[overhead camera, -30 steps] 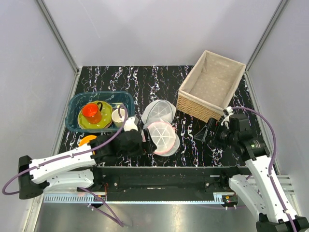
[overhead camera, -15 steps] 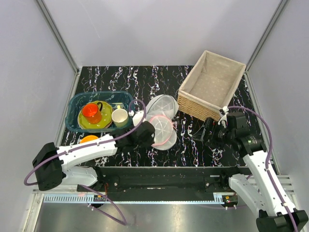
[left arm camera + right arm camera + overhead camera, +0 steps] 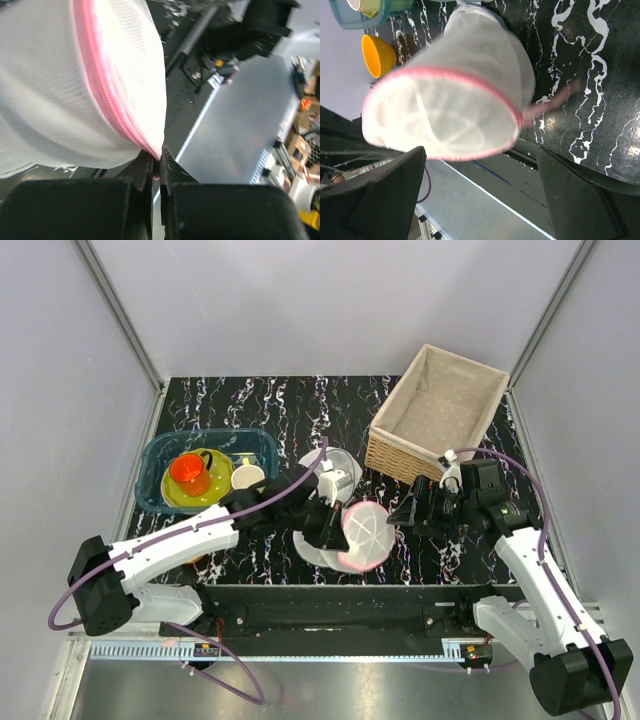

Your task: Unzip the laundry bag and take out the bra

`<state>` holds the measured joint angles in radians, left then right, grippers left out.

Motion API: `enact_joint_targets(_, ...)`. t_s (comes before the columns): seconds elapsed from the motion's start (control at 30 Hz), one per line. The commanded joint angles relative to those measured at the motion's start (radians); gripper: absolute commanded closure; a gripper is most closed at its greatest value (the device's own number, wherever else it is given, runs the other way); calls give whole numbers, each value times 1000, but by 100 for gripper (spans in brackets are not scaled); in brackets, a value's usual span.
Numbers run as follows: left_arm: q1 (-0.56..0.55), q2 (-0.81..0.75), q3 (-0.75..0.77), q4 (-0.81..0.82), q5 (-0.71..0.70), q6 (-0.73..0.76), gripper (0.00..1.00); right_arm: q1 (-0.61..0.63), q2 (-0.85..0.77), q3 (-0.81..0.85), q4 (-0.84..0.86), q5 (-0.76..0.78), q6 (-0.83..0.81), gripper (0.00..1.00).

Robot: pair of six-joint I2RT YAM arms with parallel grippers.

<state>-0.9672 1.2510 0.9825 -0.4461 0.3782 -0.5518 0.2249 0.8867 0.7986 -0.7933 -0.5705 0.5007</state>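
Note:
The laundry bag point(image 3: 366, 532), a white mesh dome with a pink rim and zipper, is held up on its edge over the table's front middle. My left gripper point(image 3: 337, 527) is shut on its pink rim point(image 3: 156, 167), and the mesh point(image 3: 75, 85) bulges just above the fingers. My right gripper point(image 3: 401, 512) stands open just right of the bag. In the right wrist view the bag point(image 3: 445, 110) hangs beyond the two spread fingers point(image 3: 385, 195), apart from them, and a pink tab point(image 3: 555, 102) sticks out of its rim. The bra is hidden.
An all-white mesh dome point(image 3: 327, 462) lies behind the bag and another point(image 3: 312, 548) lies under it. A teal bin point(image 3: 150, 465) with an orange cup, a plate and a cream cup stands at the left. A wicker basket point(image 3: 440, 415) stands at the back right. An orange bowl point(image 3: 377, 52) is nearby.
My left gripper has shut on the bag's pink rim, then lifted and carried it to the right, tilting it on edge. The right arm has swung left toward the bag, still open.

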Motion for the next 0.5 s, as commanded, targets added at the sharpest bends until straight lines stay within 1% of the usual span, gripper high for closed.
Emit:
enact_joint_targets(0.0,-1,-22,41,153,293,67,100,5,-11,40,35,-51,-27,0)
enact_joint_targets(0.07,2,23,48,161,307,101,100,5,-31,30,40,-37,-11,0)
enact_joint_targets(0.13,16,83,77,116,225,148,98,5,-54,11,40,-10,1,0)
enact_joint_targets(0.17,43,150,97,91,184,156,91,5,-60,4,39,-5,15,0)
enact_joint_targets(0.2,60,195,117,37,109,159,80,5,-68,-12,37,-2,21,0)
enact_joint_targets(0.23,76,229,143,2,76,161,65,5,-81,-18,26,4,28,0)
enact_joint_targets(0.27,90,258,204,-29,47,161,54,5,-89,-25,20,7,38,0)
enact_joint_targets(0.3,90,292,232,-90,-35,161,47,5,-97,-36,10,9,39,0)
enact_joint_targets(0.33,88,292,252,-104,-70,148,35,5,-121,-39,-18,24,41,0)
enact_joint_targets(0.37,88,278,263,-106,-118,136,28,5,-135,-44,-29,34,42,0)
enact_joint_targets(0.43,88,211,262,-111,-166,89,24,5,-179,-56,-69,67,44,0)
enact_joint_targets(0.47,88,184,255,-114,-215,66,24,5,-192,-59,-73,73,56,0)
